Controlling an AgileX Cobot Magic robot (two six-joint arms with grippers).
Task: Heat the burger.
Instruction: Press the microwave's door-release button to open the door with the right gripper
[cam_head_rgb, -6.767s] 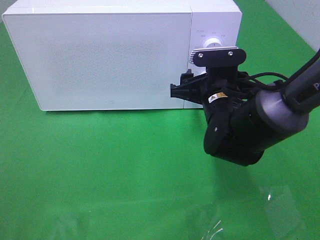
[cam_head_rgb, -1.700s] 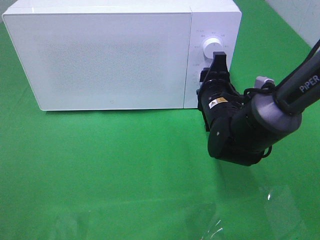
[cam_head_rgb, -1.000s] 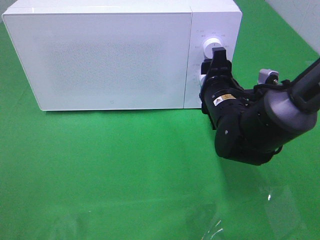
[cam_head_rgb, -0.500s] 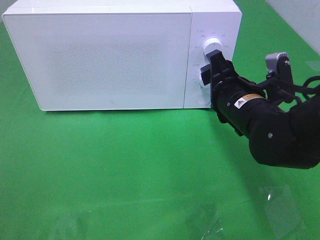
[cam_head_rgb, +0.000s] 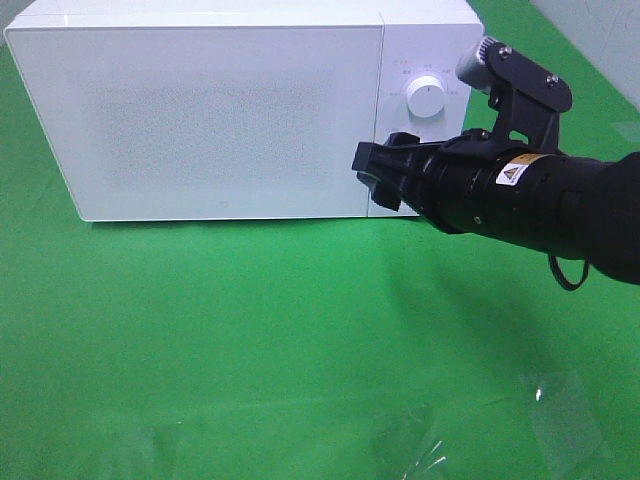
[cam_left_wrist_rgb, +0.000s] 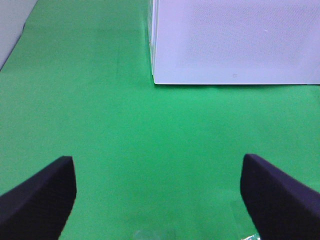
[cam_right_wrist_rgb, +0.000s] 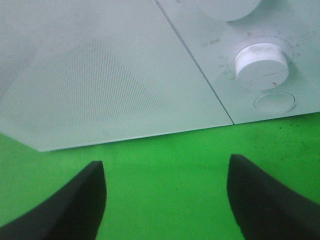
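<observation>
**Exterior high.** White microwave (cam_head_rgb: 240, 18) on green worktop (cam_head_rgb: 250, 330), door (cam_head_rgb: 210, 120) shut. Right gripper (cam_head_rgb: 375, 168) lies level in front of the door-to-panel seam, below the upper knob (cam_head_rgb: 427, 97). The arm hides the lower controls. Burger not in view anywhere.

**Left wrist.** Left gripper (cam_left_wrist_rgb: 159, 187) has its jaws spread wide with nothing between them. It is over bare worktop, well apart from the microwave front.

**Right wrist.** Jaws spread and empty. Lower knob (cam_right_wrist_rgb: 261, 65) and round button (cam_right_wrist_rgb: 274, 102) sit off to one side of the gap, not between the jaws.

**Judgement.** With the door closed, the burger is probably inside, so the control-setting step is in hand. The next move calls for drawing the spread jaws back from the lower knob. Burger heading and long axis: cannot tell, it is hidden.
</observation>
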